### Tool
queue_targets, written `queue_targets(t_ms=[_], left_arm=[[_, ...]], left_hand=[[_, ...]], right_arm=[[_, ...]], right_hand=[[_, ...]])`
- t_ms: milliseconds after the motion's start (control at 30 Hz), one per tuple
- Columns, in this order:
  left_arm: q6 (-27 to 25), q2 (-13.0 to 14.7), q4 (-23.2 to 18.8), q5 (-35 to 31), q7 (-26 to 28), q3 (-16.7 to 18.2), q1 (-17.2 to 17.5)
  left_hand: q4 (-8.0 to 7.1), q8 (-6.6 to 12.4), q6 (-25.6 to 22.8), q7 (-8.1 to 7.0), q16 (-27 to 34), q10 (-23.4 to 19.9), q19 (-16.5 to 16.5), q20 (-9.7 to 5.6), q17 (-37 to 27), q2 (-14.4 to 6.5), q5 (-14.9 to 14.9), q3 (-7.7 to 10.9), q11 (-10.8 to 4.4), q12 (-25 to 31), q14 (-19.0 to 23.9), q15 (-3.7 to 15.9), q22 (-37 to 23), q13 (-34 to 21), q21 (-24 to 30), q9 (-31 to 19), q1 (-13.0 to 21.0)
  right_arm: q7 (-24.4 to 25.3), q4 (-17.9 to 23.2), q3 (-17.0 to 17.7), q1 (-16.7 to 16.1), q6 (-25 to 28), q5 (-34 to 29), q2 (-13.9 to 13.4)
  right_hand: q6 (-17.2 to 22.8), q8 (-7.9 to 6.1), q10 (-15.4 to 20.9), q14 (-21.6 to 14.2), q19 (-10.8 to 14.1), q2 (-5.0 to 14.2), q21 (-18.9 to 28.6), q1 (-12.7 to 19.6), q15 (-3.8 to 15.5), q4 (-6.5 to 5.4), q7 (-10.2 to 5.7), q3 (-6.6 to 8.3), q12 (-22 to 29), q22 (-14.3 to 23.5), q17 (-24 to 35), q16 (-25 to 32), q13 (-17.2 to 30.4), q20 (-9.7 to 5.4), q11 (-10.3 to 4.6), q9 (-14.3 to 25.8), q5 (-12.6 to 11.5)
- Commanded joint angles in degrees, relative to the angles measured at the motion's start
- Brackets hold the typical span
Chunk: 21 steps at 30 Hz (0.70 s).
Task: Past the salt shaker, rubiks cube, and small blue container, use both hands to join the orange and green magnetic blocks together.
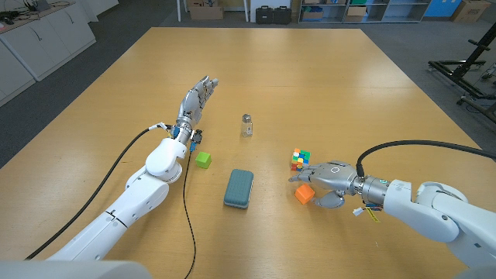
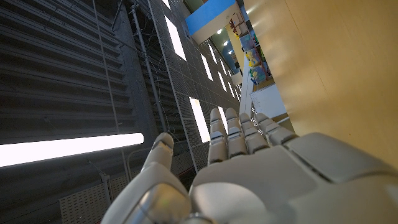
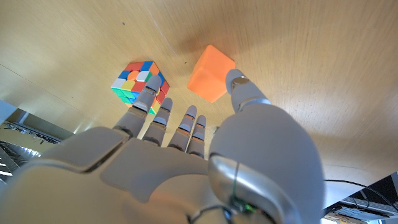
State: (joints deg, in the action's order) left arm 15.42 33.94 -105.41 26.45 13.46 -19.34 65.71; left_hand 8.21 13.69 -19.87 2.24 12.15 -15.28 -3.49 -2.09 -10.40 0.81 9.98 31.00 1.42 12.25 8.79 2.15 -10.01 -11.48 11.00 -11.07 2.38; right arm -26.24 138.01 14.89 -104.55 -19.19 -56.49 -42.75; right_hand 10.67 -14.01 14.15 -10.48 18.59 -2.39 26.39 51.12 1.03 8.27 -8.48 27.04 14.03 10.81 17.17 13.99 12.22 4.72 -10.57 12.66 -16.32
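On wooden bench [image 1: 325,77]: right hand [image 1: 329,180] open beside orange block [image 1: 304,194], left hand [image 1: 195,101] open past green block [image 1: 203,160]; rigid, light, probably graspable across opposite faces.

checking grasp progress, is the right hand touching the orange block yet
Touching: in the right wrist view the right hand has its thumb tip against the orange block.

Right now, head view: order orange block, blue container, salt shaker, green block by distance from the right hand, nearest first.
1. Orange block, at the right hand, by its thumb.
2. Blue container, to its left.
3. Salt shaker, farther up the table.
4. Green block, beside the left arm.
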Motion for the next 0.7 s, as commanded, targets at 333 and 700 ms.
queue_targets(t_ms=[333, 700], left_arm=[[0.2, -0.1, 0.6, 0.2, -0.4, 0.0, -0.2], [0.0, 0.4, 0.2, 0.2, -0.6, 0.0, 0.3]], left_hand=[[0.21, -0.36, -0.6, -0.26, -0.3, -0.4, 0.0, -3.02, -0.2, -0.3, -0.1, -0.11, -0.09, -0.2, 0.0, 0.09, -0.1, 0.0, -0.2, -0.1, -0.1], [0.21, -0.41, -0.7, -0.25, -0.3, -0.4, 0.1, -3.01, -0.2, -0.3, -0.1, -0.13, -0.09, -0.2, 0.1, 0.09, -0.1, 0.0, -0.1, -0.1, -0.2]], right_arm=[[4.5, -2.4, -3.7, 0.3, 2.7, -0.7, -2.9], [8.4, -3.8, -5.6, 0.8, 3.8, -2.3, -5.5]], right_hand=[[5.0, -1.99, 3.6, -2.7, 1.7, 0.17, 0.4, -1.0, 0.50, -0.29, -1.49, -0.61, 1.4, 0.1, 0.5, 0.7, -0.1, -0.07, -0.91, 0.1, -0.6], [8.6, -3.31, 8.5, -6.5, 4.0, 0.59, 1.0, -0.8, 1.86, -0.12, -3.25, -0.66, 2.7, 0.1, 0.6, 1.9, -0.3, -0.60, -1.64, 0.0, -1.1]])
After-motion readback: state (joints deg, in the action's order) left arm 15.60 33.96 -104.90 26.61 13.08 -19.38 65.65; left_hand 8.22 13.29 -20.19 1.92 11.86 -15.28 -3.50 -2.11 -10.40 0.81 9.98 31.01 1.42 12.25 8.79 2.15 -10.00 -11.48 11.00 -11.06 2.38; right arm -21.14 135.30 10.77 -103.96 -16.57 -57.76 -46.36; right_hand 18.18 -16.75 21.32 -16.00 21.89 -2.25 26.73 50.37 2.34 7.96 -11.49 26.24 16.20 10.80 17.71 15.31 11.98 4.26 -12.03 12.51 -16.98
